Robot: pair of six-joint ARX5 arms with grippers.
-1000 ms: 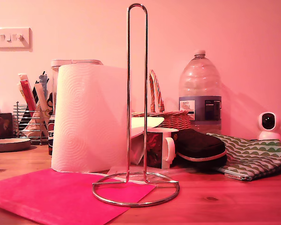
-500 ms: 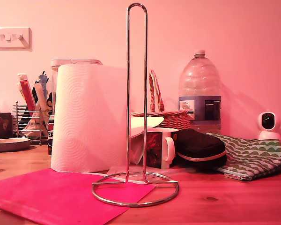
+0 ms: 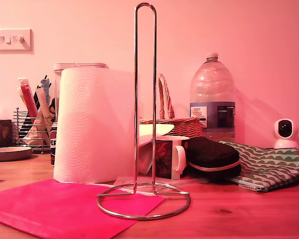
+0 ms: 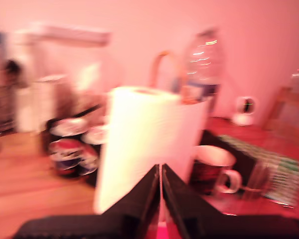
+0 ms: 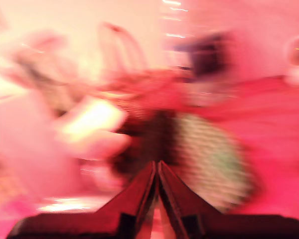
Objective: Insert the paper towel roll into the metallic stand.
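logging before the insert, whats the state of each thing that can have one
paper towel roll: upright on the table, not on the stand
metallic stand: upright, loop bare
water bottle: upright, capped
mug: upright, behind the stand
pink sheet: flat, under the stand's ring at one corner
my first gripper: shut, holding nothing
my second gripper: shut, holding nothing

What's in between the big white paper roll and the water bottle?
In the exterior view, the metallic stand rises between the paper towel roll and the water bottle, with a wicker basket behind.
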